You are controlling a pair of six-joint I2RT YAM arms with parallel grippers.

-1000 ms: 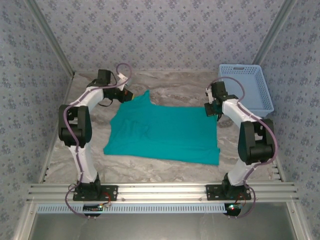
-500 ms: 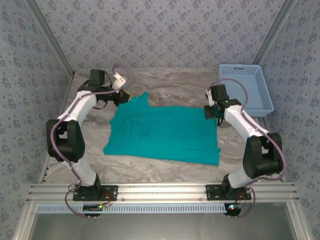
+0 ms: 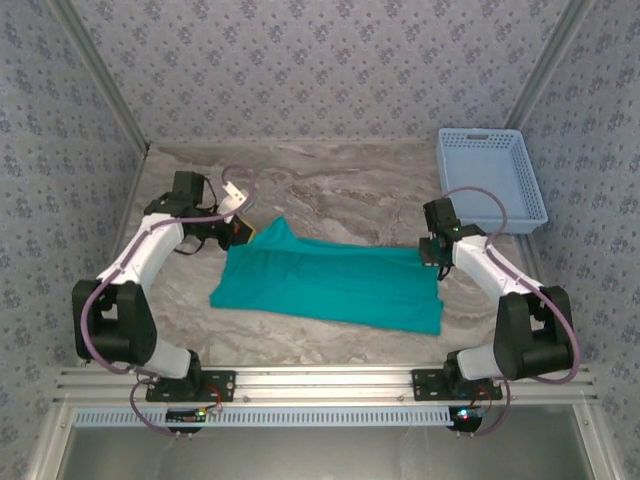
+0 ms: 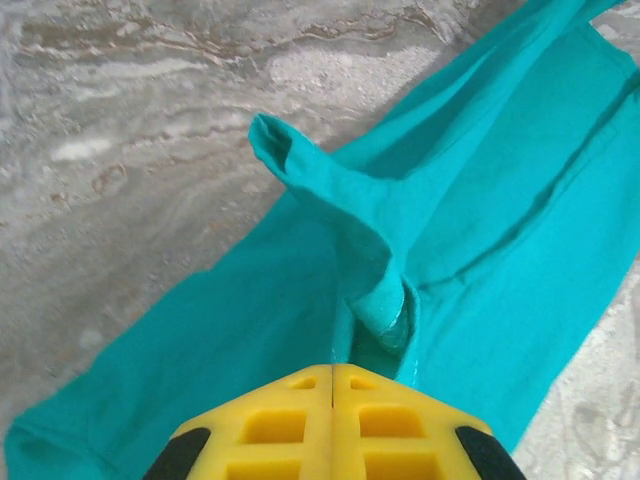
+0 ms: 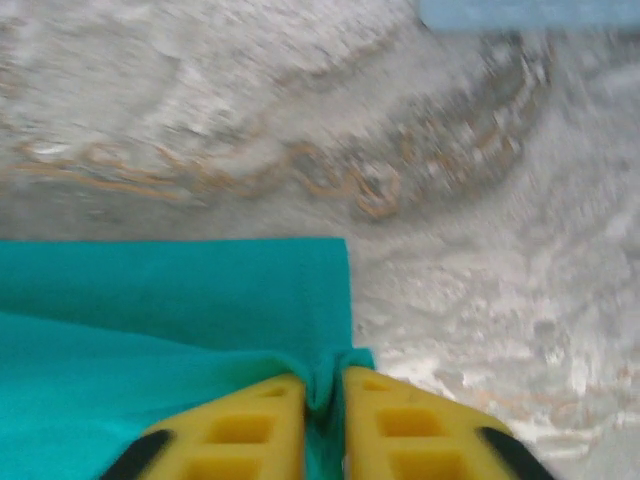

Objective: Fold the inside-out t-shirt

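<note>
The inside-out t-shirt is plain teal and lies across the middle of the marble table, its far edge drawn over toward the near side. My left gripper sits at the shirt's far left corner. In the left wrist view this gripper is shut on the t-shirt, with a sleeve fold rising just ahead of the tips. My right gripper is at the shirt's right edge. In the right wrist view its jaws stand slightly apart, with a fold of the shirt lying loosely in the gap.
A light blue plastic basket stands at the back right corner, and its edge shows at the top of the right wrist view. Bare marble table lies behind the shirt. Patterned walls close in the left, right and far sides.
Both grippers have moved toward the near side, dragging the shirt's far edge with them, so the shirt looks shorter front to back. The right jaws have parted a little.
</note>
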